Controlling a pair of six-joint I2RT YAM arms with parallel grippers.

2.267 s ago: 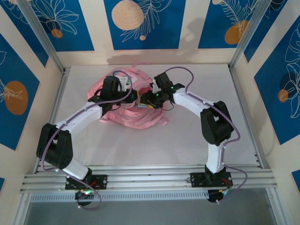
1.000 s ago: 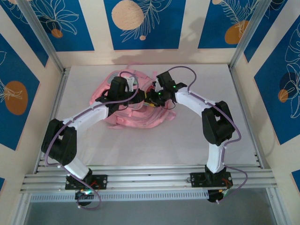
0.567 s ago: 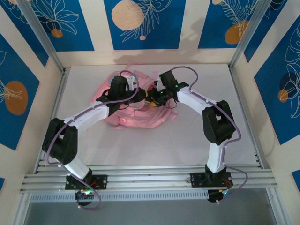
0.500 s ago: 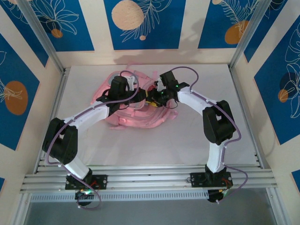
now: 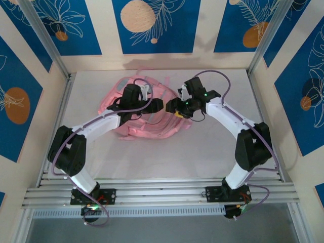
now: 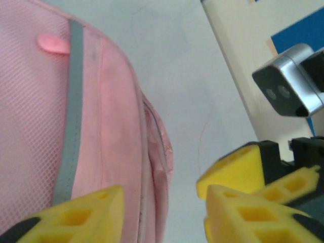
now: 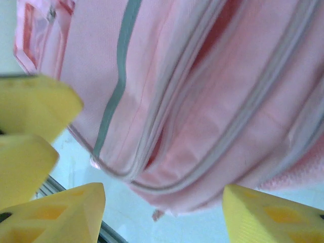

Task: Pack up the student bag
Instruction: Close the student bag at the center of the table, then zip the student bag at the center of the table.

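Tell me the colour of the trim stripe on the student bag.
Pale blue-grey stripe against the pink student bag, clearest in the left wrist view.

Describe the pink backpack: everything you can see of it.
The backpack is soft pink fabric, partly mesh, with blue-grey stripes, long zipper lines and a small pink pull tab. It lies slumped on the white table, left of centre. The left end effector and right end effector hang open over its right edge; whether either touches it cannot be told.
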